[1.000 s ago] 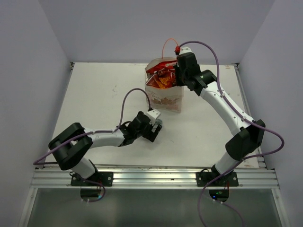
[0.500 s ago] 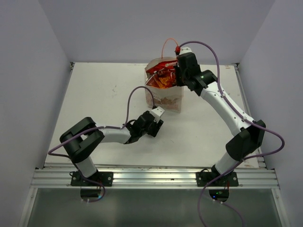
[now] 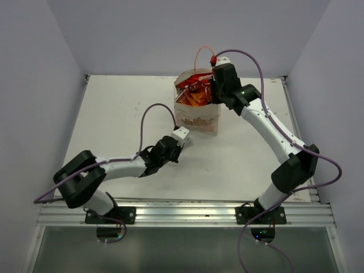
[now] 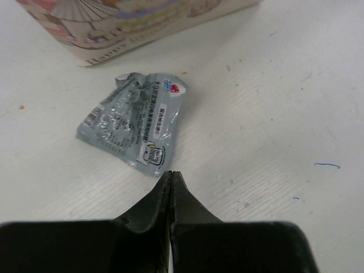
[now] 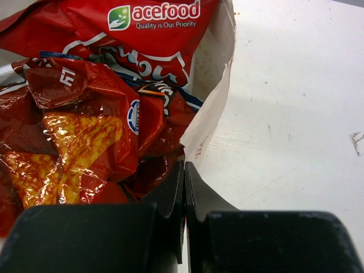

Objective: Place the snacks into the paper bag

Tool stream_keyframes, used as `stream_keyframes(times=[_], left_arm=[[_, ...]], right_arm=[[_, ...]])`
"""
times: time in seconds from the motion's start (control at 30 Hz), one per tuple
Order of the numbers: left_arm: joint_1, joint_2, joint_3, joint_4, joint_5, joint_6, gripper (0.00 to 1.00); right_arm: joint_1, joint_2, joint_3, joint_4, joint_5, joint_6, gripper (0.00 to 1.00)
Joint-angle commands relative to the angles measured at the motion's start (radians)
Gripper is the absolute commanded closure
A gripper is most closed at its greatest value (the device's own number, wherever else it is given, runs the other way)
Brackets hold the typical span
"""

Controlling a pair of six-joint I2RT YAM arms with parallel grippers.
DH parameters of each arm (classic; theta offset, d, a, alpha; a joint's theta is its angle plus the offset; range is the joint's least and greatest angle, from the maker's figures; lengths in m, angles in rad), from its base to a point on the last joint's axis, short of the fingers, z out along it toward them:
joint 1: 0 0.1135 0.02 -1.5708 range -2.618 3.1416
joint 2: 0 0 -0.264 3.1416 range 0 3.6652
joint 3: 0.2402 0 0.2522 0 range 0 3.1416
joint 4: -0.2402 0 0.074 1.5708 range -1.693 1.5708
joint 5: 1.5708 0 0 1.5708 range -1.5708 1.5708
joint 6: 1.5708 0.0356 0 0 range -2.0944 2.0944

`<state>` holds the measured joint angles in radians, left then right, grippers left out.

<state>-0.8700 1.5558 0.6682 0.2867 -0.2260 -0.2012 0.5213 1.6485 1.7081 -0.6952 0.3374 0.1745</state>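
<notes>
Left gripper (image 4: 172,173) is squeezed fully together, tips right at the near corner of the silver foil packet (image 4: 133,125), which lies flat just in front of the paper bag (image 3: 196,120). Only the left wrist cam shows that packet clearly. Right gripper (image 5: 184,165) is clamped on the bag's rim, with the red-orange chips bag (image 5: 74,142) stuffed inside.

paper bag (image 4: 125,23) mostly off-frame in left wrist cam

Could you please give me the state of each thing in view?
paper bag: upright, open
big red chips bag: in bag, top protruding
red-orange chips bag: in bag, crumpled
silver foil packet: lying on table, outside bag
left tool: shut, empty
right tool: shut on paper bag's rim
</notes>
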Motion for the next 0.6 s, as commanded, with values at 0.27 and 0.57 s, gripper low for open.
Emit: stream_keyframes(times=[0.27, 0.57], left_arm=[[0.003, -0.189, -0.067, -0.023, -0.138, -0.015, 0.35], [0.003, 0.030, -0.019, 0.106, -0.113, -0.004, 0.17]], right_arm=[[0.000, -0.021, 0.002, 0.037, -0.049, 0.033, 1.00], [0.002, -0.044, 0.005, 0.023, -0.046, 0.005, 1.00]])
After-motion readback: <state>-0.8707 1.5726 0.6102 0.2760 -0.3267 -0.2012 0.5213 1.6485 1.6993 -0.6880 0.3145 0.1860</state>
